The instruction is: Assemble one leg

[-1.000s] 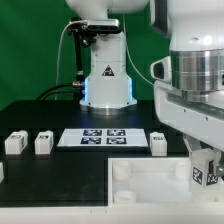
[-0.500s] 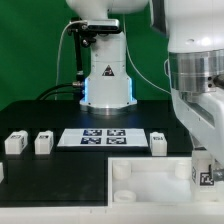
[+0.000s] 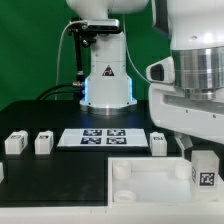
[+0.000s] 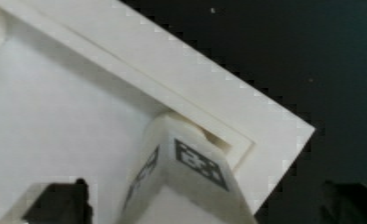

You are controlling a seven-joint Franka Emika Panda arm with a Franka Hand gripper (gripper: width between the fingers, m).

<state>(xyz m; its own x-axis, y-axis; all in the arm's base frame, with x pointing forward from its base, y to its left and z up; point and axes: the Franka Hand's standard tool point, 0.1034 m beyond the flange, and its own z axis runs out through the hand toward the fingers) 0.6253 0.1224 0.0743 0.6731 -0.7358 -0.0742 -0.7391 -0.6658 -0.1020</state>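
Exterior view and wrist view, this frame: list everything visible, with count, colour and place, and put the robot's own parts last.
leg on the tray: one, white with a black-and-white marker, at the tray's corner on the exterior view's right; also in the wrist view.
loose legs: three in full view, white, on the black table; a fourth white piece is cut off at the exterior view's left edge.
tray: one, white, with round corner studs, front of the table.
marker board: one, white with black tags, mid-table.
table: one, black.
backdrop: green.
robot base: white, behind the marker board.
pincer: above the leg on the tray; open.
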